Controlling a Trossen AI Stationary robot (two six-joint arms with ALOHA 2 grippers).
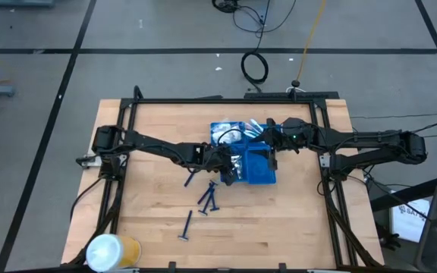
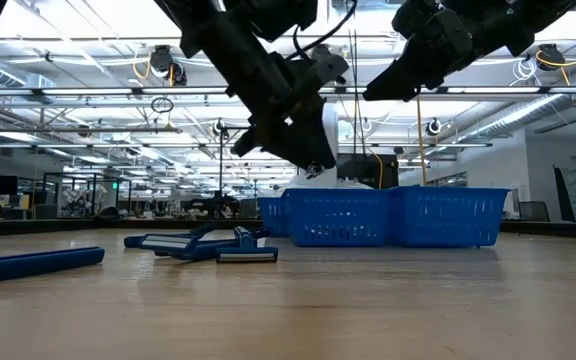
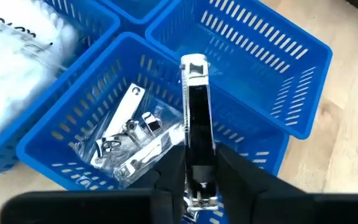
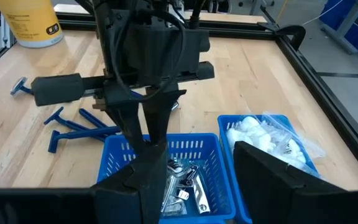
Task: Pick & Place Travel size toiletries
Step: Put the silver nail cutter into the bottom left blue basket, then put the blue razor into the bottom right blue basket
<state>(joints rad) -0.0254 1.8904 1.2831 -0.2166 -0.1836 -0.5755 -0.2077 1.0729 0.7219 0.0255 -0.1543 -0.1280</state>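
My left gripper [image 1: 226, 168] [image 3: 197, 158] hovers over the blue compartment tray [image 1: 268, 180] and is shut on a shiny silver nail clipper [image 3: 195, 106]. Below it, one compartment [image 3: 42, 155] holds several more silver clippers [image 3: 126, 137]. A crinkly clear-white packet [image 4: 263, 134] lies in a neighbouring compartment. My right gripper [image 1: 268, 148] [image 4: 210, 180] is open and empty above the tray's far part. Dark blue razors [image 1: 207, 197] [image 4: 73, 124] lie flat on the wooden table, near and left of the tray. My left gripper pinches the silver nail clipper between its two fingers [image 3: 173, 177], at one end [image 3: 197, 165]. The fingers slant down from above, along the clipper's length. Its free end [image 3: 193, 65] sticks out past the fingertips. The clipper is lifted clear above the compartment of clippers.
A big white-and-yellow tub [image 1: 111, 250] stands at the table's near left corner. A black frame [image 1: 325, 159] runs around the work area. One razor [image 1: 186, 225] lies apart toward the near edge. Bare wood spans the table's near half.
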